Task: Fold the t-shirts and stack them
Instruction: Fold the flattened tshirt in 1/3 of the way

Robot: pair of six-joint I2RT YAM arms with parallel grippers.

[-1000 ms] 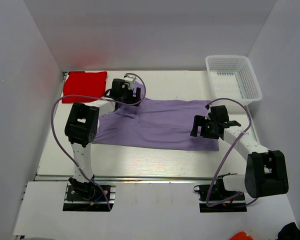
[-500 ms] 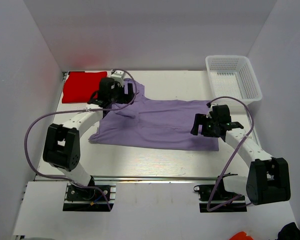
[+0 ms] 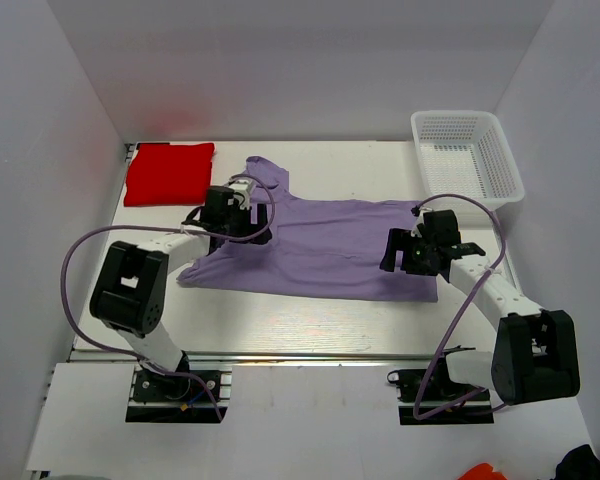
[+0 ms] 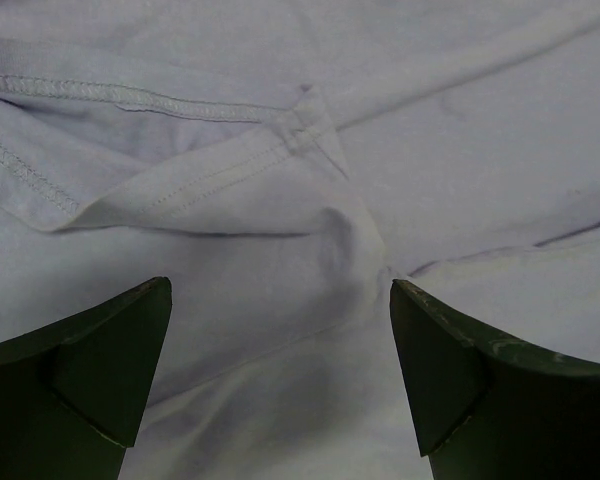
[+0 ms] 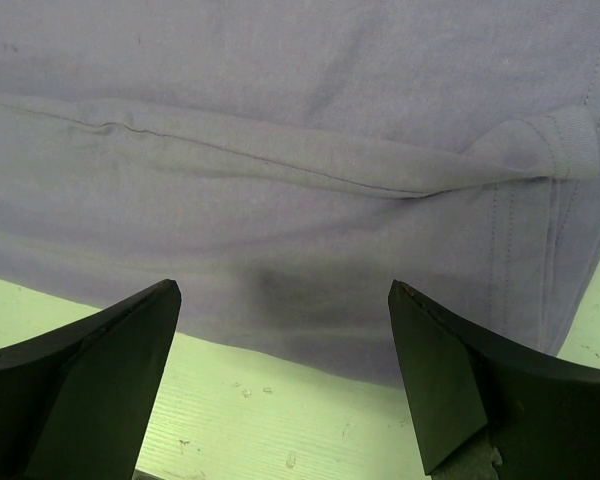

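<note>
The purple shirt (image 3: 330, 245) lies spread across the middle of the table (image 3: 330, 320), and the red shirt (image 3: 168, 172) sits folded at the far left corner. The left gripper (image 3: 235, 215) hovers over a rumpled sleeve seam, jaws apart. The right gripper (image 3: 412, 252) hangs over the shirt's near right corner, jaws also apart. If the left closes on that wrinkle, it may catch several layers and drag a crooked fold. The right sits close to the hem, so it may miss the cloth, leaving the fold lopsided.
</note>
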